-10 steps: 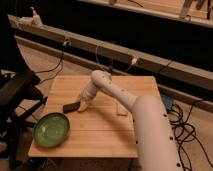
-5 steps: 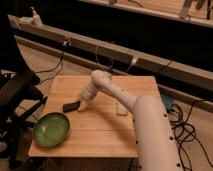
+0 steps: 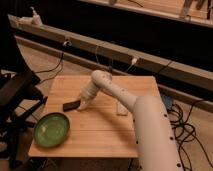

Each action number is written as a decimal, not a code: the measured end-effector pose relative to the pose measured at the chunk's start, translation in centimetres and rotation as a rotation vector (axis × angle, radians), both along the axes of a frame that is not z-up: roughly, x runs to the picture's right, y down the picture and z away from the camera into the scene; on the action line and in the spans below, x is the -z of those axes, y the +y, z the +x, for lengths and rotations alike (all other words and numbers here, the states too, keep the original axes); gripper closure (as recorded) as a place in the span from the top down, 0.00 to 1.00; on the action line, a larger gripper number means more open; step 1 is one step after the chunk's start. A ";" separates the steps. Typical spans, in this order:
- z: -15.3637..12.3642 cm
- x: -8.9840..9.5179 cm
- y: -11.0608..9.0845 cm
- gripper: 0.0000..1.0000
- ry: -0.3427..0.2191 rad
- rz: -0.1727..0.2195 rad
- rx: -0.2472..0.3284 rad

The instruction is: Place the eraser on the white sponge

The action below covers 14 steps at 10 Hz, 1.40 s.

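Observation:
The eraser (image 3: pixel 70 105) is a small flat black bar lying on the wooden table (image 3: pixel 100 125), left of centre. My gripper (image 3: pixel 82 104) is at the end of the white arm, low over the table and right at the eraser's right end. A whitish block, the white sponge (image 3: pixel 121 108), lies on the table to the right of the gripper, partly behind the arm. A green bowl (image 3: pixel 51 129) sits at the front left.
A long rail with cables (image 3: pixel 115 55) runs behind the table. Dark equipment (image 3: pixel 17 92) stands to the left of the table. Cables lie on the floor at the right (image 3: pixel 187 130).

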<state>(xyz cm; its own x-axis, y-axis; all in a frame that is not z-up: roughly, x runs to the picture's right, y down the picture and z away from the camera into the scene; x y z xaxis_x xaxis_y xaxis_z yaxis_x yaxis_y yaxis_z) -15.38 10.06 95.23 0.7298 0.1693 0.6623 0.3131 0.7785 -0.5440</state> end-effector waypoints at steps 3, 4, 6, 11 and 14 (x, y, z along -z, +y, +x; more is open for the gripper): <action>0.0 0.0 0.0 0.15 0.000 0.000 -0.001; 0.0 0.0 0.0 0.03 0.000 0.000 -0.002; 0.0 0.0 -0.1 0.00 -0.001 0.000 -0.002; 0.0 0.0 -0.1 0.00 -0.001 0.001 -0.004; 0.0 0.0 -0.1 0.00 -0.001 0.001 -0.003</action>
